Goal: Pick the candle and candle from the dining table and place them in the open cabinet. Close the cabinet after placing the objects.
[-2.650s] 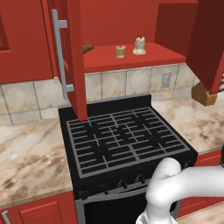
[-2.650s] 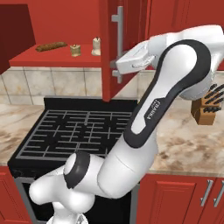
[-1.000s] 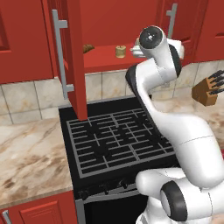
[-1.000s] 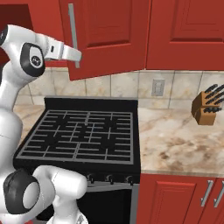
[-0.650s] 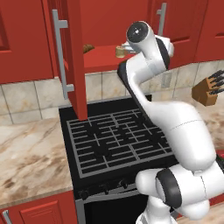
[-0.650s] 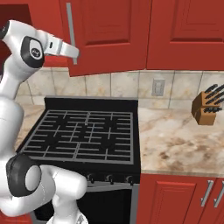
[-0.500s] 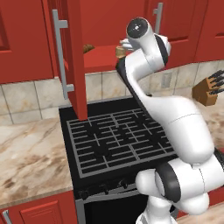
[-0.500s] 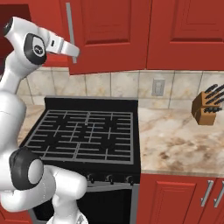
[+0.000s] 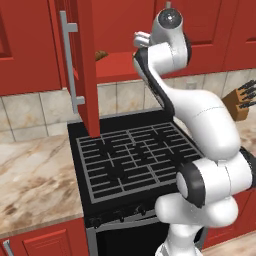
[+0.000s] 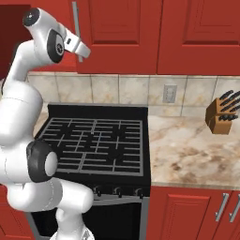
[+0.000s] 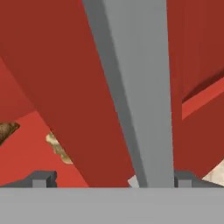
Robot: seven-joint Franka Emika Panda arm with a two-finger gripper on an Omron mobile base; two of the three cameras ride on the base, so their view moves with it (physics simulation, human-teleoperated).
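At the right cabinet door (image 10: 117,33) my gripper (image 11: 111,181) stands wide open around its silver handle (image 11: 131,87), holding nothing. Two candles sit on the shelf (image 9: 117,67) inside. Closing is in hand; next I must push the left door fully shut, I think.

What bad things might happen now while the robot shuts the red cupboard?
1. The pincer is open with the silver handle between its tips; it might slip off while pushing the right door.
2. The left door stands wide open, so the cabinet may stay half open.
3. The closing door might bump the tan thing on the shelf.
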